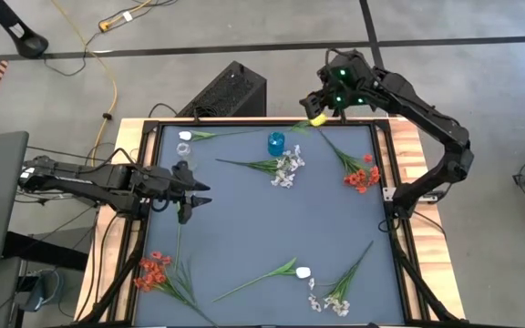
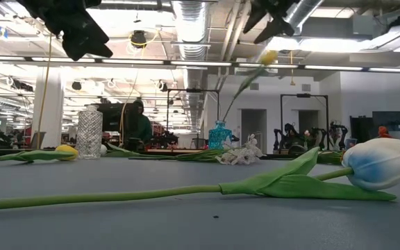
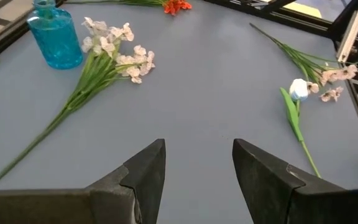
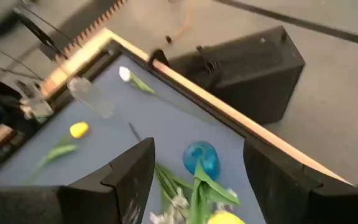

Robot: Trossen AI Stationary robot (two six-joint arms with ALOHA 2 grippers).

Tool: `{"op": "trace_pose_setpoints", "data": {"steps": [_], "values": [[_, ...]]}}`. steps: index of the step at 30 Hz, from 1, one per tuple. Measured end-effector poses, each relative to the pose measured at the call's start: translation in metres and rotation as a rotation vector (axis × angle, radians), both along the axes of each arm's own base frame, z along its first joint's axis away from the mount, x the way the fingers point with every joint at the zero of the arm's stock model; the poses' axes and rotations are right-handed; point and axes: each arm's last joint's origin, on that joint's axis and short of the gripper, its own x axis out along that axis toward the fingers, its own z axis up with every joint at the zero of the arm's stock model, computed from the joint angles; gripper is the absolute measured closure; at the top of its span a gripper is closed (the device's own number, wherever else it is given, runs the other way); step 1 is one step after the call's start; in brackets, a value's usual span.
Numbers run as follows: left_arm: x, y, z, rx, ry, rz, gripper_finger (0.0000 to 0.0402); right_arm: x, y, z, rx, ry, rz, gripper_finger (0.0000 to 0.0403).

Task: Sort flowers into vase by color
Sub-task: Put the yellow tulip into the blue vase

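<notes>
A yellow-budded flower (image 2: 269, 57) stands slanted, its stem's lower end at the mouth of the blue vase (image 1: 275, 142). My right gripper (image 1: 322, 107) is open high over the table's far edge, with the bud (image 4: 225, 218) between its fingers; I see no touch. My left gripper (image 1: 190, 193) is open and empty over the table's left side. A clear vase (image 2: 89, 132) stands at the far left. A second yellow flower (image 4: 78, 129) lies near it. White buds (image 1: 185, 136) (image 1: 303, 271), red clusters (image 1: 361, 176) (image 1: 153, 271) and whitish sprigs (image 1: 287, 169) (image 1: 335, 301) lie on the table.
A black frame rail (image 1: 386, 173) runs round the grey table. A black box (image 1: 228, 91) stands just past the far edge. The middle of the table (image 1: 272, 228) is bare. A person (image 2: 139, 125) sits far off in the room behind.
</notes>
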Motion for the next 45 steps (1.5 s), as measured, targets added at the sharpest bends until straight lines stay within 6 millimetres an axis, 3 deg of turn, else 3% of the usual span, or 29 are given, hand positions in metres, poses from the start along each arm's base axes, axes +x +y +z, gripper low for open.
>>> {"op": "trace_pose_setpoints", "data": {"steps": [4,9,18,22,26,30,34,40,45], "values": [[0.000,-0.001,0.000,-0.021,0.001,-0.023,0.0226,-0.004,0.013,0.022,-0.041,-0.122,0.070,0.0134],[0.000,-0.001,0.000,-0.026,0.000,-0.024,0.0226,-0.013,0.049,0.055,-0.023,-0.338,0.311,0.0140],[0.000,-0.001,0.000,-0.023,-0.005,-0.023,0.0226,0.002,0.142,0.056,0.041,-0.327,0.699,0.0154],[0.000,-0.001,0.001,-0.011,-0.007,-0.030,0.0226,0.014,0.179,0.036,0.091,-0.174,0.773,0.0164],[0.001,-0.001,0.001,0.006,-0.007,-0.040,0.0226,0.015,0.207,0.004,0.174,0.127,0.796,0.0179],[0.001,0.000,0.001,0.020,-0.007,-0.017,0.0226,0.009,0.221,-0.028,0.248,0.476,0.737,0.0198],[0.001,0.001,0.000,-0.001,-0.005,0.051,0.0226,0.012,0.226,-0.048,0.177,0.714,0.752,0.0218],[0.006,0.003,-0.003,-0.085,-0.011,0.186,0.0226,0.020,0.226,-0.069,0.007,0.691,0.956,0.0240],[0.011,0.002,-0.010,-0.193,0.012,0.269,0.0226,0.003,0.212,-0.094,0.052,0.642,1.071,0.0252]]}}
